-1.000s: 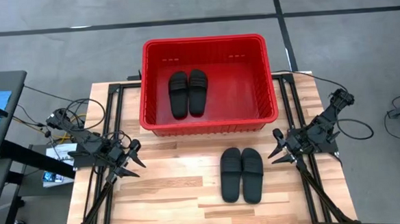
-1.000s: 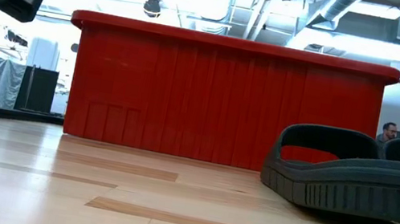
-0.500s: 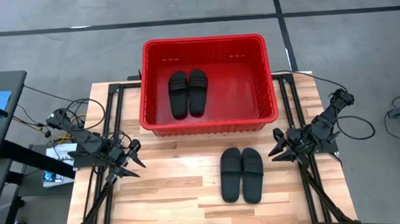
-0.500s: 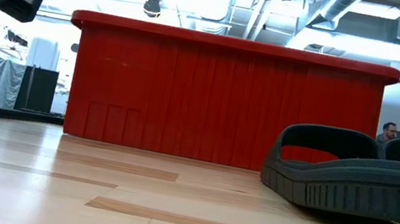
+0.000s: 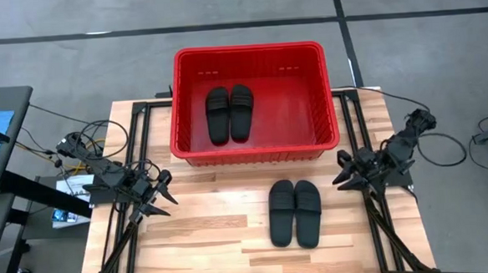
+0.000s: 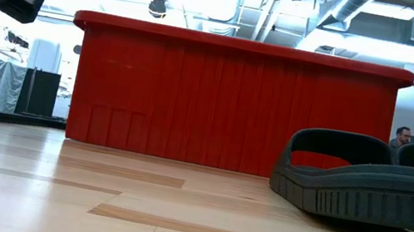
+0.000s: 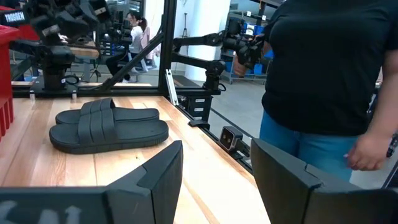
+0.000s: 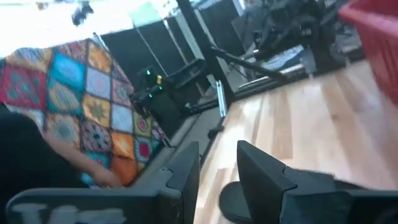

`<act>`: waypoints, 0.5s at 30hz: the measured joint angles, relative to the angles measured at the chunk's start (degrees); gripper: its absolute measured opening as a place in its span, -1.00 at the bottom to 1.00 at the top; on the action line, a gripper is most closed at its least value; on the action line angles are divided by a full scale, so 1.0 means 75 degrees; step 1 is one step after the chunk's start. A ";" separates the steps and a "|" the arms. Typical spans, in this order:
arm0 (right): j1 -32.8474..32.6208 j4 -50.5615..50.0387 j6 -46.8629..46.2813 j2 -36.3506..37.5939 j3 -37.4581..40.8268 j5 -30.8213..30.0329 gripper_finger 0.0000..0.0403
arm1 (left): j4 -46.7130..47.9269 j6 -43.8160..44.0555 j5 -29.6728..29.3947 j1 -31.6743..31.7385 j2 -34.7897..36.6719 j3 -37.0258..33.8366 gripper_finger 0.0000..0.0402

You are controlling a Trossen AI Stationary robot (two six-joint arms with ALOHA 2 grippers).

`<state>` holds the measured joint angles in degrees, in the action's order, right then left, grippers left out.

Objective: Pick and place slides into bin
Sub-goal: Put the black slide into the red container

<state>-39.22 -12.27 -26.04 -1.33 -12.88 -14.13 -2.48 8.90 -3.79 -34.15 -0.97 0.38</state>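
Two black slides (image 5: pixel 229 113) lie side by side, soles down, on the floor of the red bin (image 5: pixel 186 148) at the table's far middle. Two more black slides (image 5: pixel 296 212) lie side by side on the wooden table in front of the bin; they also show in the low view (image 6: pixel 372 187) and the left wrist view (image 7: pixel 109 127). My left gripper (image 5: pixel 165 197) is open and empty at the table's left edge. My right gripper (image 5: pixel 343 171) is open and empty at the table's right edge, to the right of the table pair.
Black frame rails run along the table's left and right edges (image 5: pixel 116 243). A person in a dark top and jeans (image 7: pixel 323 81) stands just off the table's near side. Bare wood lies between the two grippers, left of the table pair (image 5: pixel 215 222).
My right gripper has drawn back a little toward the table's right edge and has risen, away from the pair of slides on the table. It has stayed open. The slides and the bin have not moved.
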 joint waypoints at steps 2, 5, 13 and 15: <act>-0.0003 -0.0653 0.0341 -0.0264 -0.0479 0.0070 -0.53 | 0.0000 0.0010 0.0000 0.0000 0.0000 0.0000 -0.11; -0.0022 -0.1789 0.0537 -0.0992 -0.1324 0.0115 -0.56 | 0.0000 0.0025 0.0000 0.0000 0.0000 0.0000 -0.11; -0.0348 -0.4180 0.0300 -0.3819 -0.3237 0.0477 -0.61 | 0.0000 0.0041 -0.0003 0.0001 0.0000 0.0000 -0.11; -0.0497 -0.4429 -0.0053 -0.4446 -0.3469 0.0653 -0.61 | 0.0000 0.0042 -0.0003 0.0000 0.0000 0.0000 -0.11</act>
<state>-42.95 -45.48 -26.44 -34.68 -38.90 -9.23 -2.48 9.21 -3.81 -34.15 -0.97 0.38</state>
